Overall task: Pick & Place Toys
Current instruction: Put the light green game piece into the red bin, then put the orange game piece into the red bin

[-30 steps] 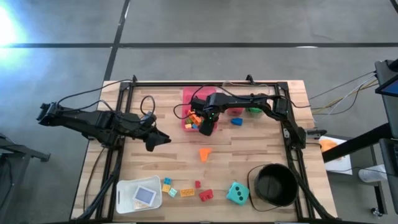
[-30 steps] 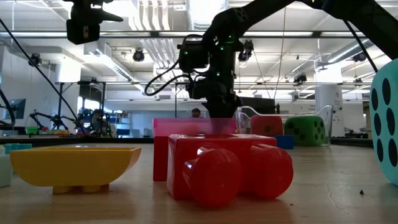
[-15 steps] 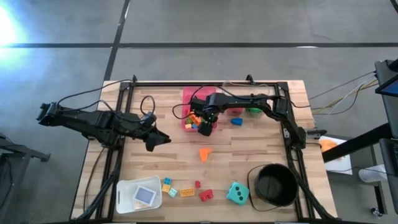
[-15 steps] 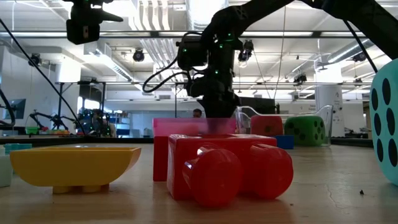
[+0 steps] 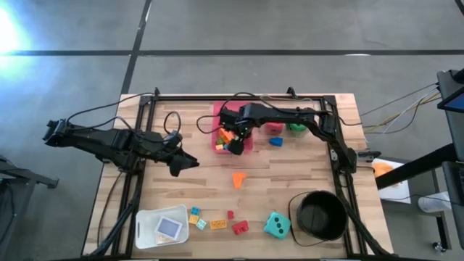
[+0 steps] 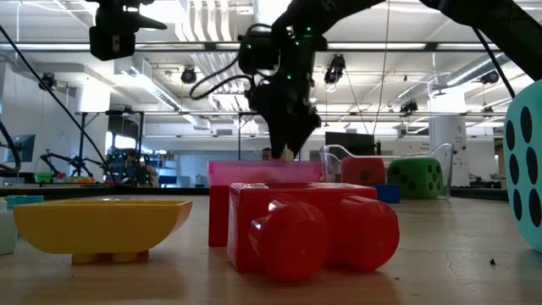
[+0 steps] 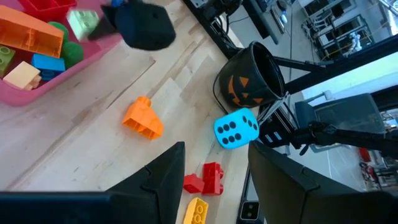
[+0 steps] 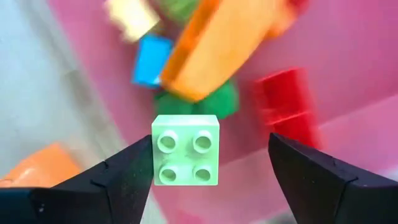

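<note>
The right gripper (image 8: 211, 165) is hanging over the pink tray (image 5: 246, 147), its two dark fingers (image 8: 118, 180) spread wide and grasping nothing. A pale green four-stud brick (image 8: 185, 150) is showing between them, beside one finger and well apart from the other (whether it is touching that finger cannot be told from the wrist view). Just past it, the tray's contents are lying in a heap: an orange brick (image 8: 217, 46), a blue brick (image 8: 149, 59), a darker green brick (image 8: 214, 99) and a red brick (image 8: 287, 102). In the high view the right gripper (image 5: 237, 142) is sitting over the tray's near end, with the right arm reaching in from the table's far right corner.

Outside the tray, a blue brick (image 5: 275, 141), a red piece (image 5: 274, 129) and a green piece (image 5: 295, 127) are lying near the far edge. An orange wedge-shaped brick (image 5: 238, 179) is lying alone mid-table. Along the near edge, several small bricks (image 5: 217, 224), a red brick (image 5: 240, 228) and a teal dotted die (image 5: 276, 225) are lying in a row, between a clear box with a card in it (image 5: 162, 228) and the black bucket (image 5: 322, 215).

The left gripper (image 5: 190, 164) is waiting over the table's left half, its fingers (image 7: 163, 180) partly parted and holding nothing.
</note>
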